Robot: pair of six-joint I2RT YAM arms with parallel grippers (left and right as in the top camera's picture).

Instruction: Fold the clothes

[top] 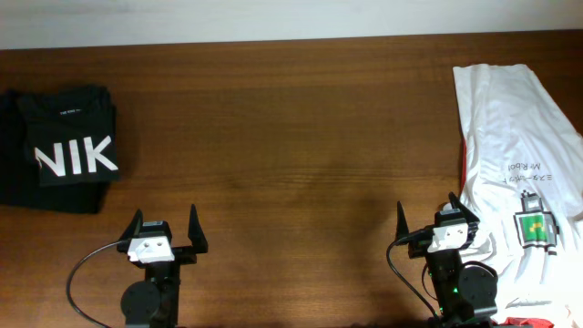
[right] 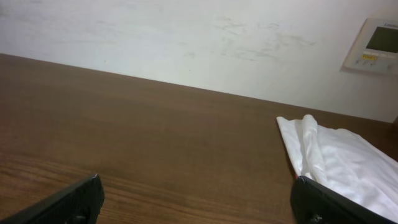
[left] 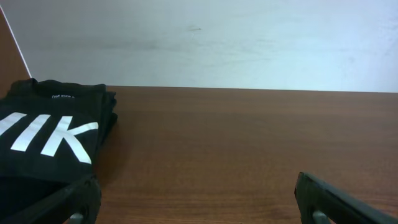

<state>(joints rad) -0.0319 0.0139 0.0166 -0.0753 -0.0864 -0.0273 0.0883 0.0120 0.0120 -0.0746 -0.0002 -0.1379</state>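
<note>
At the table's (top: 291, 109) far left: one black T-shirt (top: 64, 146), white letters "NIK" uppermost, lying flat on the wood as a compact rectangle with no sleeves showing. Whether the dark layer beneath it is part of the same shirt or a separate piece cannot be told.

Progress, as judged: this item looks folded and set aside, with nothing more wanted on it.

Position relative to the claws: the shirt sits ahead of and to the left of the left gripper (top: 166, 219), near but not touching; the left wrist view shows its corner just beyond the left finger. It is well apart from the right gripper (top: 430, 214), across the table's width.

Claws: both parked at the near edge, fingers spread wide apart, holding nothing.

Other stock: one white T-shirt (top: 519, 118) with a small printed figure, at the far right, lying loosely spread and creased, just beside the right gripper. If it counts among the clothes, it is not yet folded.
</note>
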